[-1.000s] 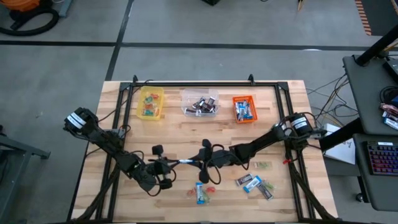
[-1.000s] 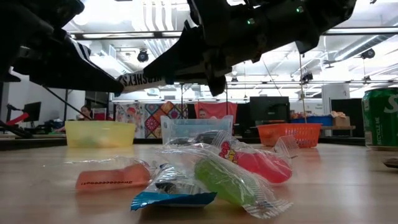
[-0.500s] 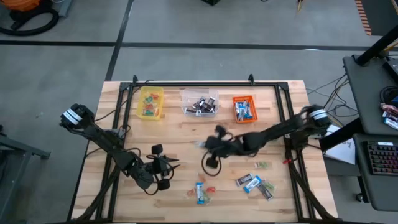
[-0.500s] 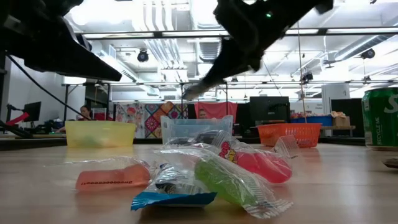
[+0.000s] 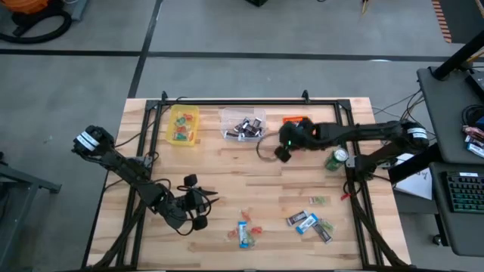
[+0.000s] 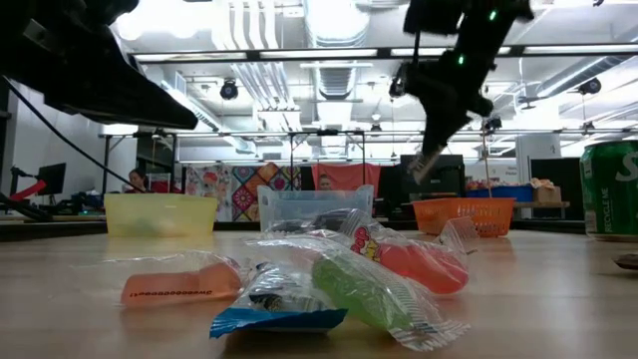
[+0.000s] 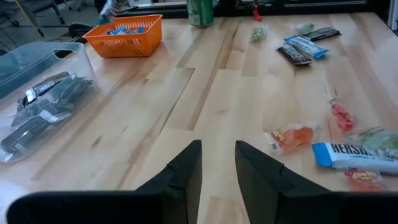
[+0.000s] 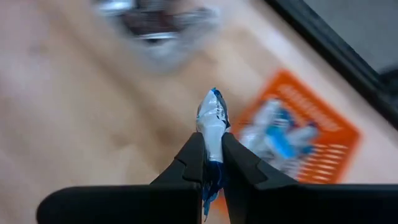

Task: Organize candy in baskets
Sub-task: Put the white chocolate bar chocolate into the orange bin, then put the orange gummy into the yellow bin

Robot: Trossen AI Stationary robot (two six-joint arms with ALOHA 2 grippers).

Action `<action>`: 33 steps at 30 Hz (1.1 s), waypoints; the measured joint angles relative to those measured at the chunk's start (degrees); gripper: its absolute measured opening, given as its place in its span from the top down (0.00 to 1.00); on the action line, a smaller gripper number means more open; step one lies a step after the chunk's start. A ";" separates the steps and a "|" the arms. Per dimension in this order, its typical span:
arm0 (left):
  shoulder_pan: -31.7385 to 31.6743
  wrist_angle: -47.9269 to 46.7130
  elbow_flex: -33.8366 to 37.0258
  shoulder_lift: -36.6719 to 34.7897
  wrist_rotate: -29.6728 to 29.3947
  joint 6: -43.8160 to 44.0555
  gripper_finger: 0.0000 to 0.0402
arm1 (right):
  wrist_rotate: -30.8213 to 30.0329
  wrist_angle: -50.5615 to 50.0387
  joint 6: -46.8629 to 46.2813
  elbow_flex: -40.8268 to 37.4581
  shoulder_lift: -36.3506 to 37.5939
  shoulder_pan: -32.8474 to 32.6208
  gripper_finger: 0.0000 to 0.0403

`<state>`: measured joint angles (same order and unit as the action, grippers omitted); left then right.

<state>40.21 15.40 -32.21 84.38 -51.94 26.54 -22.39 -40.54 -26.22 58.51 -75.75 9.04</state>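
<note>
Right gripper (image 8: 210,163) has swung from table centre toward the far side, now above the orange basket (image 5: 296,121) w/ fingers clamped on a blue-and-white bar (image 8: 212,124). Left gripper (image 7: 217,177) sits low at the near left, fingers slightly apart, holding nothing. Loose candy (image 5: 246,233) lies near the front edge; yellow basket (image 5: 184,125) & clear basket (image 5: 242,125) hold sweets.

Green can (image 5: 333,160), table's right edge.
</note>
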 joint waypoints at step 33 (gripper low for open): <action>0.16 5.16 0.09 2.33 12.53 10.65 0.76 | 0.54 0.55 -1.30 -1.62 -1.61 5.70 0.57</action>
<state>40.37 20.56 -32.12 86.71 -39.41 37.19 -21.84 -39.99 -27.53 56.88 -77.35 14.74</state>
